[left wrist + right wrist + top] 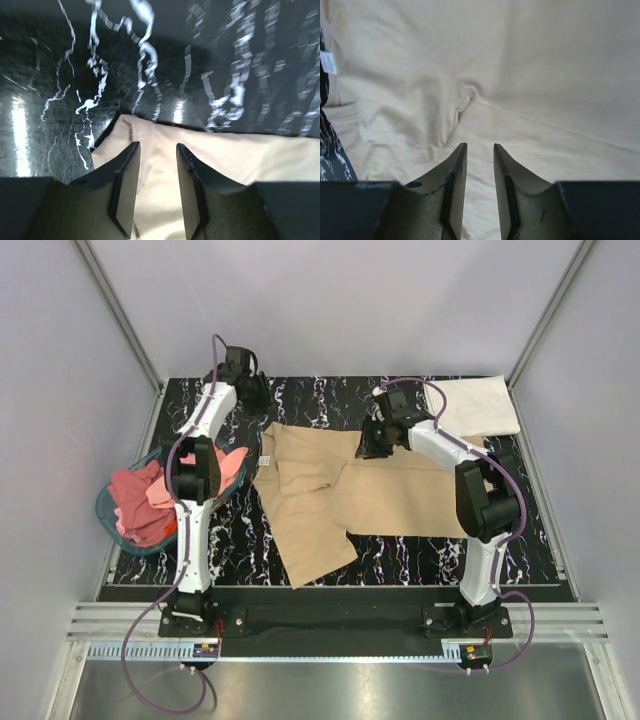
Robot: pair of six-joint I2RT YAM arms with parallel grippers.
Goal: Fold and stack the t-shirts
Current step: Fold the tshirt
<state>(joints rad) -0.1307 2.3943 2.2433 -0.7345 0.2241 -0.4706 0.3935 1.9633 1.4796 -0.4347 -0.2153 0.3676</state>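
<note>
A tan t-shirt (340, 490) lies spread out, partly folded, in the middle of the black marbled table (400, 560). Its white neck label (266, 461) is at its left edge and also shows in the right wrist view (327, 62). My left gripper (256, 392) is at the shirt's far-left corner, jaws open just over the tan cloth (160, 200). My right gripper (371, 443) is over the shirt's far edge, jaws open with a narrow gap above the cloth (520, 100). A folded white t-shirt (482, 405) lies at the far right. Pink and red t-shirts (140, 502) fill the basket.
A translucent blue plastic basket (104, 508) stands at the table's left edge beside the left arm. Grey walls and metal frame posts close in the far side and both sides. A metal rail runs along the near edge.
</note>
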